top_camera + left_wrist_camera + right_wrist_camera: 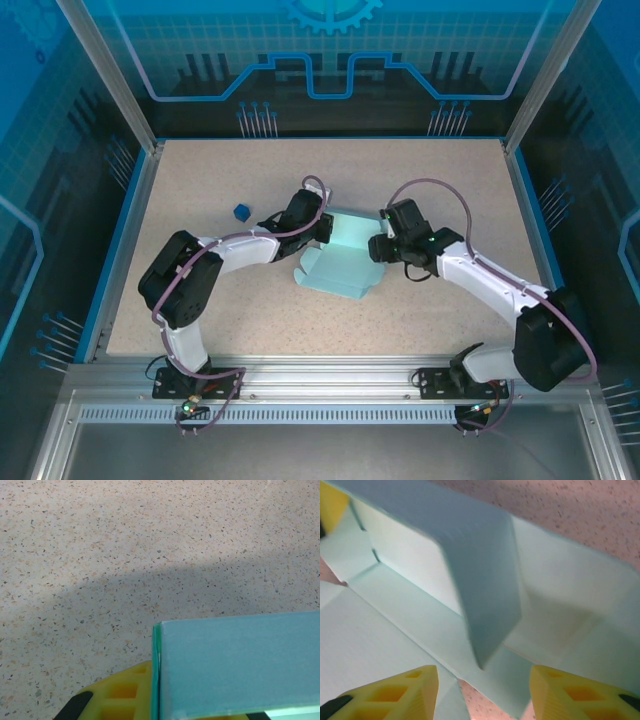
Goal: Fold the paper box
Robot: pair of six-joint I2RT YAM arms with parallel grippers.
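box between both tools, flap ahead of the right

top view: arms reach in from the near edge; the paper box (338, 262) lies mid-bench (200, 190) between the left tool (324, 228) and the right tool (379, 247).
left wrist: tool clenched, apparently pinching the box's wall (240, 670).
right wrist: fingers (395, 692) released; the upright flap (480, 595) stands straight ahead.

A robot lab cell is showing itself: an aluminium frame (104, 80) is holding blue panels (330, 45) printed with gears and circuits around a speckled table (200, 330), with a left arm (235, 250) and right arm (490, 285) standing bolted to a rail (330, 378).
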